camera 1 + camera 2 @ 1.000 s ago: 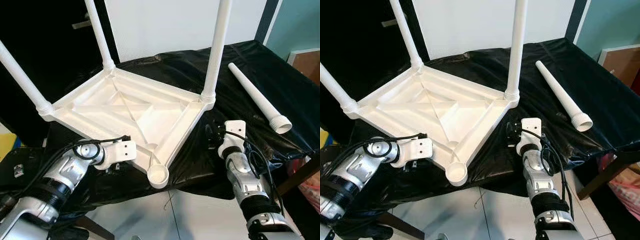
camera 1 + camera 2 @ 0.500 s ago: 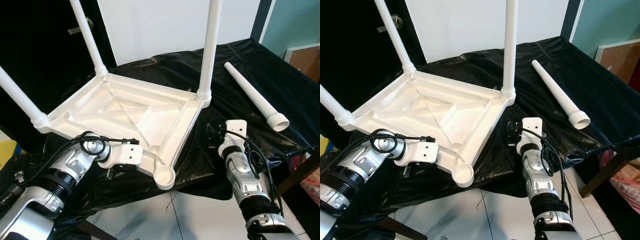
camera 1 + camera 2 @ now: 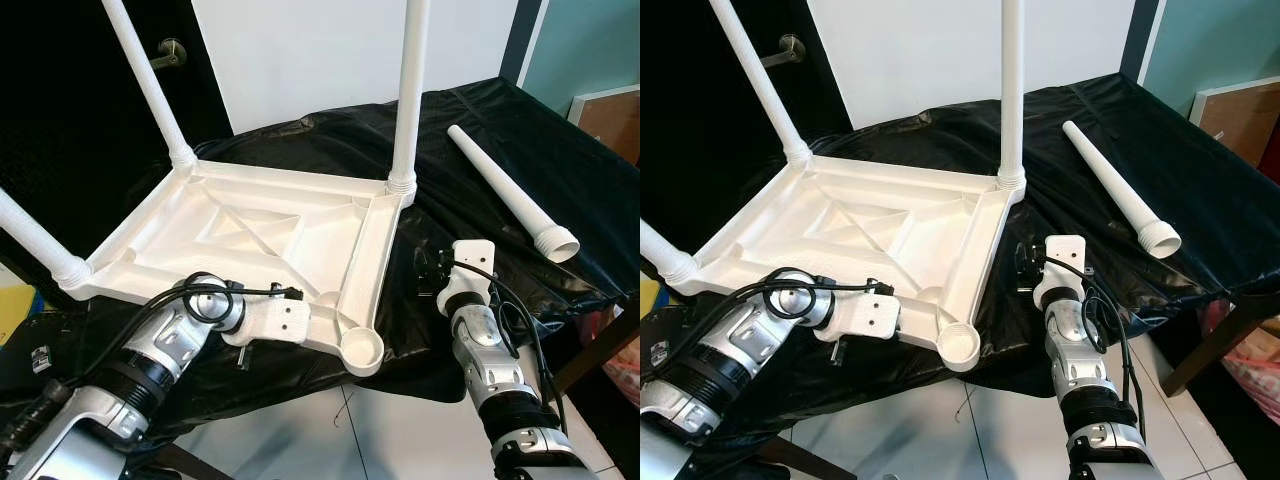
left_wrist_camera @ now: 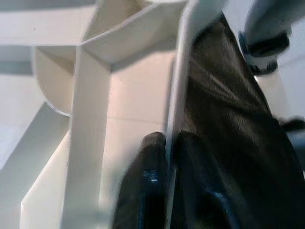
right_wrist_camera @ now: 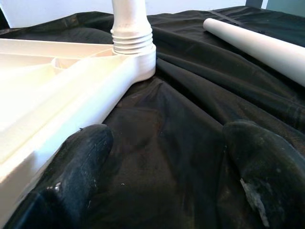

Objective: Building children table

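**Inverted children's table clamped at near rim, one leg loose**

The white plastic tabletop (image 3: pixel 250 235) lies upside down on a surface draped with black cloth (image 3: pixel 520 130), ribbed underside facing up. Three white legs stand upright in corner sockets: the far-left leg (image 3: pixel 145 85), the near-left leg (image 3: pixel 35 240) and the far-right leg (image 3: pixel 408 95). The near-right corner socket (image 3: pixel 362 349) is open, with no leg fitted, and overhangs the near edge of the draped surface above the tiled floor (image 3: pixel 390 430).

The fourth leg (image 3: pixel 505 190) lies flat on the black cloth, well apart from the tabletop on the robot's right, threaded end toward the near edge.

Left gripper (image 4: pixel 169 143): positioned at the near rim of the tabletop, just beside the empty socket. In the left wrist view its two black fingers (image 4: pixel 145 186) are closed onto the thin white rim wall, one finger on each face, so the rim is clamped between them.

Right gripper (image 5: pixel 164 157): positioned low over the black cloth, just beside the right-hand edge of the tabletop, pointing toward the far-right leg base. Its fingers (image 5: pixel 78 162) are spread wide apart with only cloth between them; the nearer finger sits close to the tabletop edge, contact not determinable
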You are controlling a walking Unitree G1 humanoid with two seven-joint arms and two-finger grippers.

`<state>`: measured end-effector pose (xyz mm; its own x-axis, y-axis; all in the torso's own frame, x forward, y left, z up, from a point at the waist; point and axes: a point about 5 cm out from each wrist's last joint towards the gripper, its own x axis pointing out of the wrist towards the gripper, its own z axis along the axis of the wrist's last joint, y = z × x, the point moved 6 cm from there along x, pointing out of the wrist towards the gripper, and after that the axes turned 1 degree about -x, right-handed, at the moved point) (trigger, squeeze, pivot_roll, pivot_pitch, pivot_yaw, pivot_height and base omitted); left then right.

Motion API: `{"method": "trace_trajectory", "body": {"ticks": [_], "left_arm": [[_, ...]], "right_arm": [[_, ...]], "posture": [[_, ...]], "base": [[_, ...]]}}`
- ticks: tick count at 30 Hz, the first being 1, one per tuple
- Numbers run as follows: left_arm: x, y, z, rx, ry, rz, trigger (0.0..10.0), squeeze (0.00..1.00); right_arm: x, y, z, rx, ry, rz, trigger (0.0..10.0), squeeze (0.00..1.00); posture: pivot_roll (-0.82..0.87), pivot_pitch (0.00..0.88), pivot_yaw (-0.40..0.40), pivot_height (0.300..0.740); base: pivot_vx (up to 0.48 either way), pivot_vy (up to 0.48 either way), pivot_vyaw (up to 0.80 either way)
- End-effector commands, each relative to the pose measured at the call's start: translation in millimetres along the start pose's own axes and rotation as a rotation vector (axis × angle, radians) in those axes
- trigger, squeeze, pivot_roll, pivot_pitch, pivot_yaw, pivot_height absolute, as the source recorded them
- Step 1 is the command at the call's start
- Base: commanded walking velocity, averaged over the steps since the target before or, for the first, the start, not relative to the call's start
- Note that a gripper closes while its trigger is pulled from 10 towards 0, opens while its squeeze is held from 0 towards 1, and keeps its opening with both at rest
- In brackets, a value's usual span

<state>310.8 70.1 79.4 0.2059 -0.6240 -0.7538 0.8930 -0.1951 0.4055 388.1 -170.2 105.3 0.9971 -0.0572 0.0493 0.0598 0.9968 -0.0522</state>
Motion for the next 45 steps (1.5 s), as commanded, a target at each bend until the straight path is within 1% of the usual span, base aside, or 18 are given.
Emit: {"method": "trace_trajectory", "body": {"ticks": [1, 7, 8, 14, 16, 18, 20, 21, 22, 25, 29, 34, 35, 40, 41, 43, 44, 45], "left_arm": [[6.6, 14.6, 0, -0.042, -0.023, 0.196, 10.0, 1.0], [-2.7, 30.1, 13, -0.049, -0.071, 0.288, 10.0, 1.0], [-9.0, 37.0, 20, -0.055, -0.103, 0.327, 10.0, 0.0], [-30.6, 59.2, 48, -0.111, -0.26, 0.461, 10.0, 0.0], [-42.9, 68.6, 68, -0.166, -0.383, 0.512, 10.0, 0.0], [-42.9, 68.6, 68, -0.166, -0.383, 0.512, 10.0, 0.0], [-60.2, 80.1, 93, -0.235, -0.553, 0.586, 10.0, 0.0], [-60.2, 80.1, 93, -0.235, -0.553, 0.586, 10.0, 0.0], [-65.6, 82.1, 102, -0.264, -0.613, 0.6, 10.0, 0.0], [-70.4, 81.9, 112, -0.3, -0.683, 0.605, 10.0, 0.0], [-71.0, 82.1, 115, -0.317, -0.703, 0.612, 10.0, 0.0], [-60.1, 80.9, 121, -0.385, -0.729, 0.645, 10.0, 0.0], [-56.5, 78.2, 126, -0.403, -0.742, 0.638, 10.0, 0.0], [-51.1, 72.2, 135, -0.427, -0.765, 0.618, 10.0, 0.0], [-51.1, 71.6, 137, -0.434, -0.768, 0.615, 10.0, 0.0], [-51.1, 71.6, 137, -0.434, -0.768, 0.615, 10.0, 0.0], [-50.9, 71.1, 140, -0.442, -0.774, 0.609, 10.0, 0.0], [-50.6, 71.0, 141, -0.444, -0.776, 0.608, 10.0, 0.0]], "right_arm": [[1.4, 5.2, 0, 0.011, 0.006, 0.009, 10.0, 0.0], [2.7, -1.7, 10, 0.012, -0.038, -0.031, 10.0, 0.0], [2.8, -8.9, 14, 0.012, -0.059, -0.071, 10.0, 0.0], [-0.4, -31.0, 26, 0.025, -0.12, -0.19, 10.0, 0.0], [-3.5, -43.3, 30, 0.027, -0.138, -0.261, 10.0, 0.0], [-3.5, -43.3, 30, 0.027, -0.138, -0.261, 10.0, 0.0], [-9.6, -60.2, 32, 0.028, -0.155, -0.363, 10.0, 0.0], [-9.6, -60.2, 32, 0.028, -0.155, -0.363, 10.0, 0.0], [-13.0, -68.6, 31, 0.034, -0.156, -0.413, 10.0, 0.0], [-17.9, -80.8, 26, 0.072, -0.142, -0.474, 10.0, 0.0], [-18.2, -82.8, 21, 0.087, -0.128, -0.474, 10.0, 0.0], [-22.1, -100.0, 8, 0.123, -0.087, -0.5, 10.0, 0.0], [-24.3, -110.6, 4, 0.143, -0.076, -0.52, 10.0, 1.0], [-26.7, -131.9, 1, 0.204, -0.076, -0.538, 10.0, 1.0], [-26.7, -135.5, 2, 0.216, -0.081, -0.539, 10.0, 0.45], [-26.7, -135.5, 2, 0.216, -0.081, -0.539, 10.0, 0.45], [-25.5, -143.8, 2, 0.234, -0.078, -0.531, 10.0, 0.0], [-25.0, -146.8, 2, 0.24, -0.077, -0.528, 10.0, 0.0]], "posture": [[-0.03, 0.029, 0.058, 0.74], [-0.03, 0.034, 0.055, 0.74], [-0.03, 0.035, 0.056, 0.74], [-0.03, 0.034, 0.056, 0.74], [-0.03, 0.032, 0.055, 0.74], [-0.03, 0.032, 0.055, 0.74], [-0.03, 0.031, 0.051, 0.74], [-0.03, 0.031, 0.051, 0.74], [-0.03, 0.031, 0.051, 0.74], [-0.03, 0.03, 0.047, 0.74], [-0.03, 0.028, 0.046, 0.74], [-0.04, 0.027, 0.041, 0.74], [-0.04, 0.027, 0.04, 0.74], [-0.03, 0.034, 0.035, 0.74], [-0.03, 0.036, 0.035, 0.74], [-0.03, 0.036, 0.035, 0.74], [-0.03, 0.051, 0.039, 0.74], [-0.03, 0.051, 0.039, 0.74]], "base": [[0.0, 0.0, 0.0], [0.0, 0.0, 0.0], [0.0, 0.0, 0.0], [0.0, 0.0, 0.0], [0.0, 0.0, 0.0], [0.0, 0.0, 0.0], [0.0, 0.0, 0.0], [0.0, 0.0, 0.0], [0.0, 0.0, 0.0], [0.0, 0.0, 0.0], [0.0, 0.0, 0.0], [0.0, 0.0, 0.0], [0.0, 0.0, 0.0], [0.0, 0.0, 0.0], [0.0, 0.0, 0.0], [0.0, 0.0, 0.0], [0.0, 0.0, 0.0], [0.0, 0.0, 0.0]]}}
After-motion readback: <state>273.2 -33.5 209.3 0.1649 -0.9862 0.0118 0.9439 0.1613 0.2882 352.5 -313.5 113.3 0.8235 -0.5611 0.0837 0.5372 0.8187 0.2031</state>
